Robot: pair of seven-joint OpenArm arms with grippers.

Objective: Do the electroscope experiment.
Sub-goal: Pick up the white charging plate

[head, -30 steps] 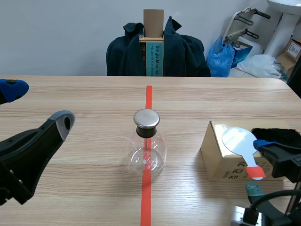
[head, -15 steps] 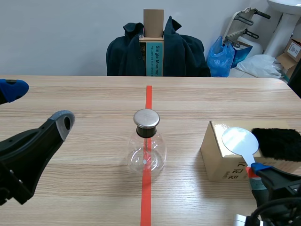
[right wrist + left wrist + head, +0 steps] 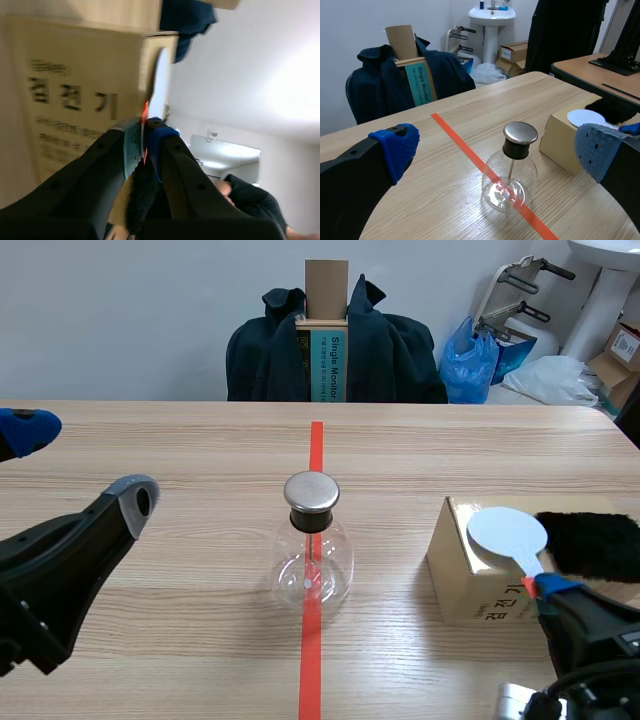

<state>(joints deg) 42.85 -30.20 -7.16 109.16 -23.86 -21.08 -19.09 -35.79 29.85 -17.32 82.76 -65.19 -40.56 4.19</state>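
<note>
1. The right gripper (image 3: 546, 590) is clamped on the red handle of the paddle (image 3: 508, 533); the white disc stretches forward from its fingers, over the box (image 3: 452, 565).
2. The fur (image 3: 595, 543) lies just beside the disc, on the outer side.
3. The flask (image 3: 312, 560) stands well off inward, ahead of the wide-open, empty left gripper (image 3: 82, 462).

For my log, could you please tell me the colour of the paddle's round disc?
The paddle's disc is pale bluish white, clearest in the scene view.
</note>
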